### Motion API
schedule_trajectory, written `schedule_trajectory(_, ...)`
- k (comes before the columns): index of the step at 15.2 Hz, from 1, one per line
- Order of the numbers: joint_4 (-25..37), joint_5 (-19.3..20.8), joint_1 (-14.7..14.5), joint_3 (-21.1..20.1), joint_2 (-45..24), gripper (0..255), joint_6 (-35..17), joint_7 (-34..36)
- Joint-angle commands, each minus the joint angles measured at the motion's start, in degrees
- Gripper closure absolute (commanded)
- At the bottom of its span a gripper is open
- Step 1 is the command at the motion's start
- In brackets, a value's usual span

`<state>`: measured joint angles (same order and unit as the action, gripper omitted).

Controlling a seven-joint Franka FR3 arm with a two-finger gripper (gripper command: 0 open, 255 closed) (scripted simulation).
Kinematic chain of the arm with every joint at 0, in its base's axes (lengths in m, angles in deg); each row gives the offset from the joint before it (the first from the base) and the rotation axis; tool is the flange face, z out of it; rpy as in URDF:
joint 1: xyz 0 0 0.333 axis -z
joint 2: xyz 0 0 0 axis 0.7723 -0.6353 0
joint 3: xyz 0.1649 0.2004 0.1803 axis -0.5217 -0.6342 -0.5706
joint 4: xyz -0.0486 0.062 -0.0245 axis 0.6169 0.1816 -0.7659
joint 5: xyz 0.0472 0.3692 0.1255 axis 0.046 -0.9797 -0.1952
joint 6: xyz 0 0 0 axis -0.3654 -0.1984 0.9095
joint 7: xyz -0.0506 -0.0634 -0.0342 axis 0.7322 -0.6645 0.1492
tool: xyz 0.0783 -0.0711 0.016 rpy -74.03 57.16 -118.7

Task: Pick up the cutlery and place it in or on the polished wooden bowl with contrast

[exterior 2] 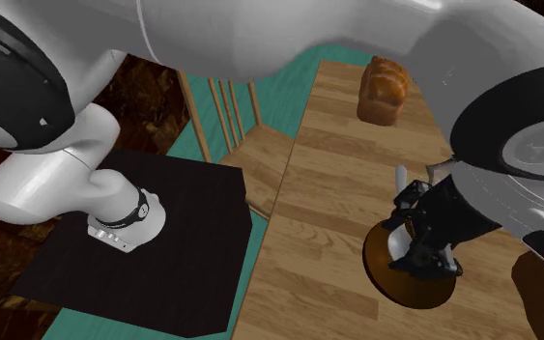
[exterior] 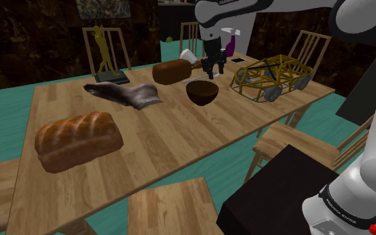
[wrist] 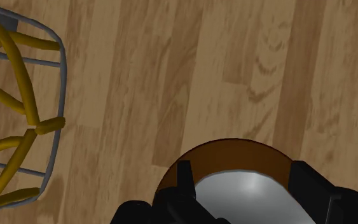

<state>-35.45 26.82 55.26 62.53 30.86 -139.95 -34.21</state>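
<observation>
A dark brown wooden bowl (exterior: 202, 93) sits at the far middle of the long wooden table (exterior: 179, 147). My black gripper (exterior: 211, 71) hangs just above it. In the wrist view a shiny grey piece of cutlery (wrist: 244, 198) fills the gap between my two fingers, touching both, and the bowl's brown rim (wrist: 228, 147) curves just beyond it. In the second exterior view the cutlery's pale handle (exterior 2: 402, 185) sticks out past the gripper (exterior 2: 424, 266), beyond the bowl's rim.
A yellow wire toy car (exterior: 271, 77) (wrist: 18, 114) stands close to the bowl, on the shoulder view's right. A dark loaf (exterior: 173, 71), a grey cloth (exterior: 125, 93) and a big bread loaf (exterior: 78, 139) lie to its left. Wooden chairs ring the table.
</observation>
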Motion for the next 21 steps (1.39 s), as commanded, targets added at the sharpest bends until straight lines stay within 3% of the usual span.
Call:
schedule_trajectory(1, 6.3, 0.4, 0.7, 0.6, -4.0, 255, 2.0, -1.8)
schedule_trajectory(5, 22.6, 1.2, 1.9, 1.9, -13.9, 255, 7.9, -5.7)
schedule_trajectory(21, 10.6, 1.3, 2.5, 1.8, -13.9, 255, -3.9, -3.9)
